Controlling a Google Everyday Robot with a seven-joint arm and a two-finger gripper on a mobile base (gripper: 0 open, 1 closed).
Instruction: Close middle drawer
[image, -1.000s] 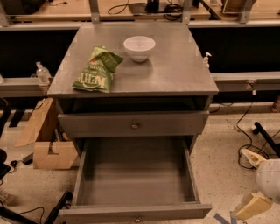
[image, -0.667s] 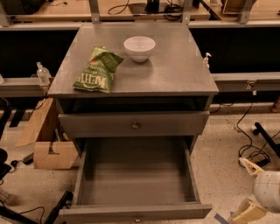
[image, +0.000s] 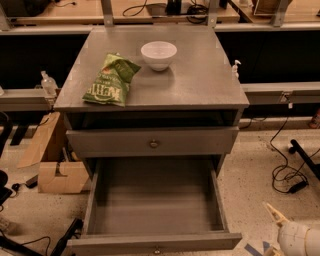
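The middle drawer (image: 155, 200) is pulled far out of the grey cabinet towards me. Its deep plain grey box is empty. Its low front panel (image: 125, 244) lies along the bottom edge of the view, with a small brass knob (image: 157, 250) at its centre. Above it, the taller drawer front (image: 115, 142) with a like knob (image: 153, 143) sits nearly flush under a dark gap. My gripper (image: 289, 231), white and cream, is at the bottom right corner, to the right of the open drawer's front corner and not touching it.
A green chip bag (image: 111, 80) and a white bowl (image: 158, 54) lie on the cabinet top (image: 200, 85). Cardboard boxes (image: 55, 170) stand on the floor at the left. Black cables (image: 285, 170) run over the floor at the right.
My gripper has dropped lower and slightly left in the bottom right corner. The drawer, bag and bowl have not moved.
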